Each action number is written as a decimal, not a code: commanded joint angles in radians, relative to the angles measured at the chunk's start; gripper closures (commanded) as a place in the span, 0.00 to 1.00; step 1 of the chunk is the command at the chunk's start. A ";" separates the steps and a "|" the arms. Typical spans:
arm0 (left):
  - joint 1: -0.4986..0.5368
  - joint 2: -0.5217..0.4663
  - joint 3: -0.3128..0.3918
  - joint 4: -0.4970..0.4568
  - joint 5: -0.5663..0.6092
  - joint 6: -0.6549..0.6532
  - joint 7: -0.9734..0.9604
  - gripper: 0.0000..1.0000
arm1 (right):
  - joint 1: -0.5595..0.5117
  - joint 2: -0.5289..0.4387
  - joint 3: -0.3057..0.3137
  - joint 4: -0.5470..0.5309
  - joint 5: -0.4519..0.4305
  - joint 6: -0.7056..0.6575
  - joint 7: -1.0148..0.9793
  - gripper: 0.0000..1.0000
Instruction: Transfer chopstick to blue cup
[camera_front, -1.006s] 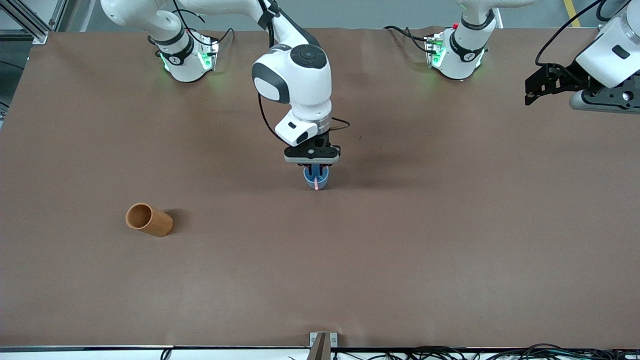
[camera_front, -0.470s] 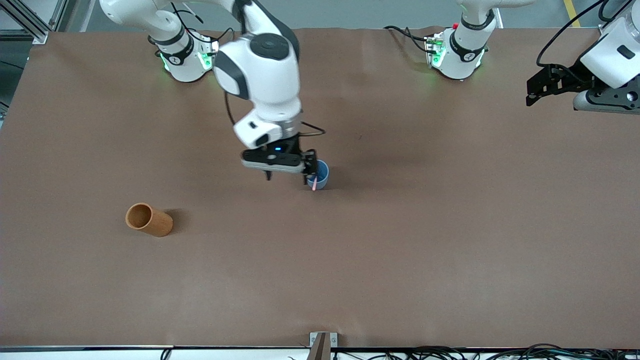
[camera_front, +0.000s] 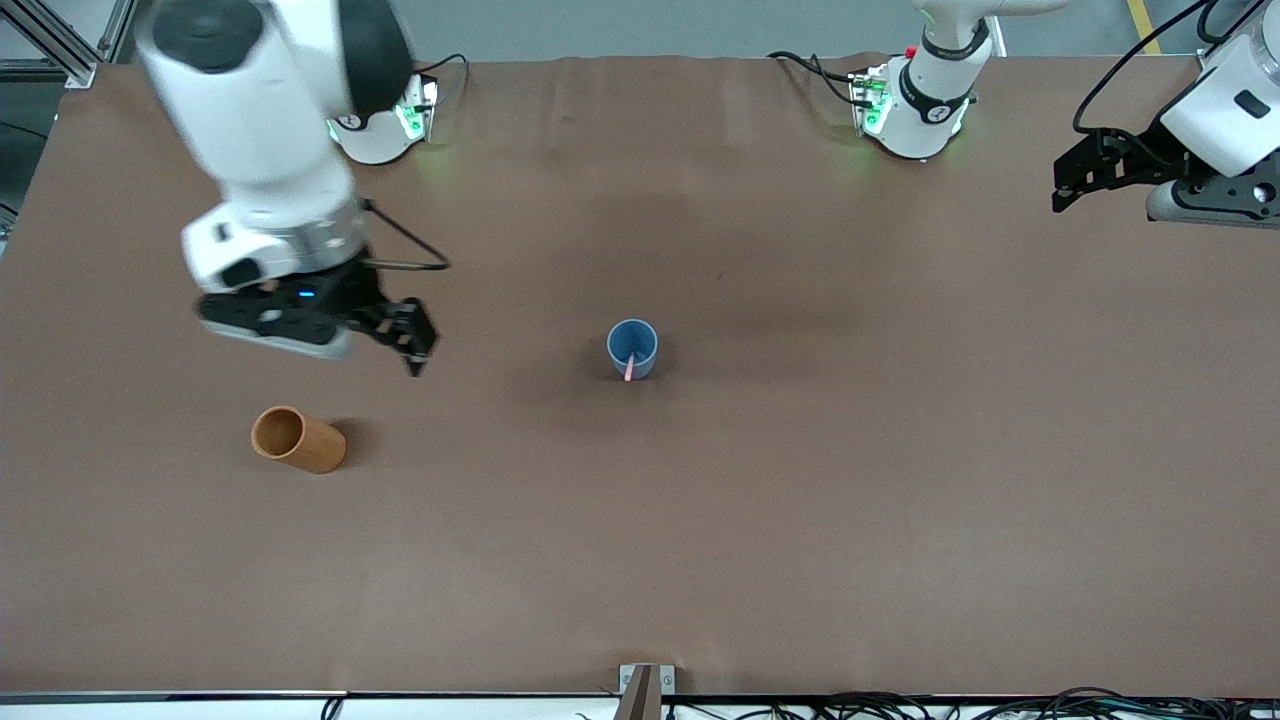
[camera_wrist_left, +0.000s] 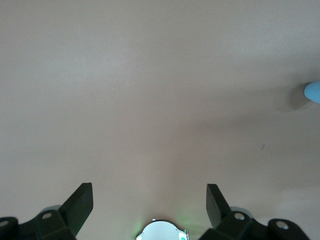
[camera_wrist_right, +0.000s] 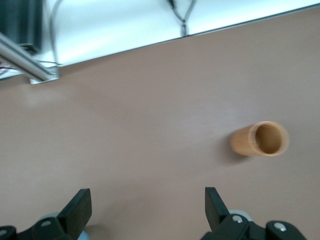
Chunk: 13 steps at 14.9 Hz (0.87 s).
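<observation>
The blue cup (camera_front: 632, 345) stands upright near the middle of the table. The pale pink chopstick (camera_front: 628, 368) stands in it and leans over the rim on the side nearer the front camera. My right gripper (camera_front: 412, 340) is open and empty in the air, over bare table between the blue cup and the orange-brown cup. Its open fingers frame bare table in the right wrist view (camera_wrist_right: 147, 195). My left gripper (camera_front: 1060, 187) waits open and empty at the left arm's end of the table, also shown in the left wrist view (camera_wrist_left: 148, 192). The blue cup's edge shows there (camera_wrist_left: 312, 91).
An orange-brown cylindrical cup (camera_front: 297, 439) stands upright toward the right arm's end, nearer the front camera than the blue cup; it also shows in the right wrist view (camera_wrist_right: 262, 139). The brown table cover (camera_front: 800, 500) spans the table. Cables run along its front edge.
My right gripper opened and let go of the chopstick, which stays in the blue cup. It then rose and swung away toward the right arm's end. The left arm has barely moved.
</observation>
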 joint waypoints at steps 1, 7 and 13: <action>0.013 -0.014 -0.006 -0.011 -0.018 0.014 0.013 0.00 | -0.121 -0.076 0.019 -0.037 0.046 -0.070 -0.122 0.00; 0.015 -0.014 -0.006 -0.011 -0.018 0.014 0.014 0.00 | -0.292 -0.167 0.023 -0.035 0.114 -0.251 -0.272 0.00; 0.013 -0.012 -0.006 -0.010 -0.018 0.014 0.013 0.00 | -0.373 -0.254 0.027 -0.035 0.129 -0.418 -0.419 0.00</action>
